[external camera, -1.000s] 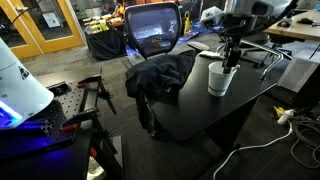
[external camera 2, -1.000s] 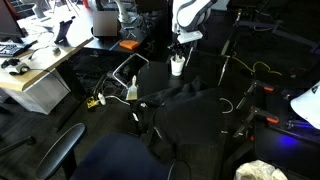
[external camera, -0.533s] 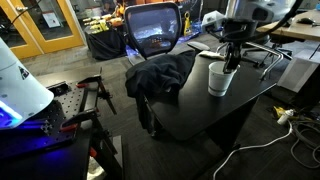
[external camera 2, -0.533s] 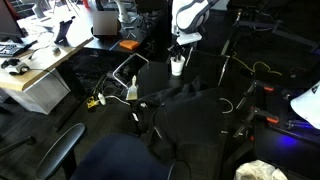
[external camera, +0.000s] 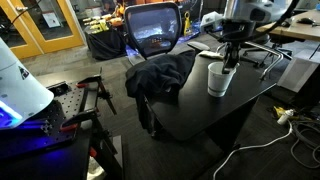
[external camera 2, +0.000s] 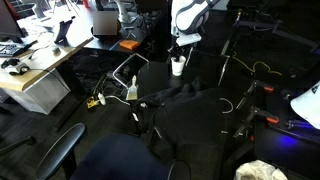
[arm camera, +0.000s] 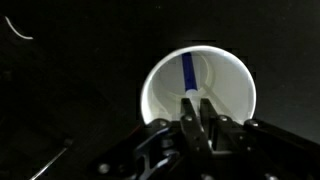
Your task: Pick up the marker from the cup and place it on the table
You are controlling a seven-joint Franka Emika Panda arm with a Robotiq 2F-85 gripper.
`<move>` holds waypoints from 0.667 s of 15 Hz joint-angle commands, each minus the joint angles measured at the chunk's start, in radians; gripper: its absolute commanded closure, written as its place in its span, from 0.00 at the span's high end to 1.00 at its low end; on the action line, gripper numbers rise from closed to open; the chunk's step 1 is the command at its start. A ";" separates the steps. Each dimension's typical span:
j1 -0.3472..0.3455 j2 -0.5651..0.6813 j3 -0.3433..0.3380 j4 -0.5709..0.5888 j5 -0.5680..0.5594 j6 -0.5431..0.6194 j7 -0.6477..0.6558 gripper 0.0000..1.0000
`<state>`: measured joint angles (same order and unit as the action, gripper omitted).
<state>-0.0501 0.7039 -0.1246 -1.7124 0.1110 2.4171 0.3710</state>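
The white cup (external camera: 217,80) stands upright on the black table (external camera: 200,115), near its far edge; it also shows small in an exterior view (external camera 2: 177,67). In the wrist view I look straight down into the cup (arm camera: 228,70), where a blue marker (arm camera: 188,68) leans against the inner wall. My gripper (arm camera: 197,103) hangs directly over the cup's mouth in both exterior views (external camera: 230,62) (external camera 2: 179,48). Its fingers are pressed close together around the marker's upper end, just at the rim.
A black garment (external camera: 160,75) lies bunched on the table beside the cup, in front of a mesh office chair (external camera: 155,30). A white cable and plug (external camera: 285,118) lie on the floor past the table. A tan-topped desk (external camera 2: 40,70) stands off to one side.
Almost nothing. The gripper has shifted slightly down in the exterior view; the fingers stay at the cup's mouth.
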 commanded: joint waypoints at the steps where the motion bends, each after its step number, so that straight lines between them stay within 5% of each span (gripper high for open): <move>1: 0.047 -0.054 -0.034 -0.068 -0.018 0.032 0.066 0.03; 10: 0.141 -0.178 -0.103 -0.190 -0.078 0.122 0.186 0.03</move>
<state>0.0580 0.6164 -0.1990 -1.8129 0.0649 2.5113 0.5064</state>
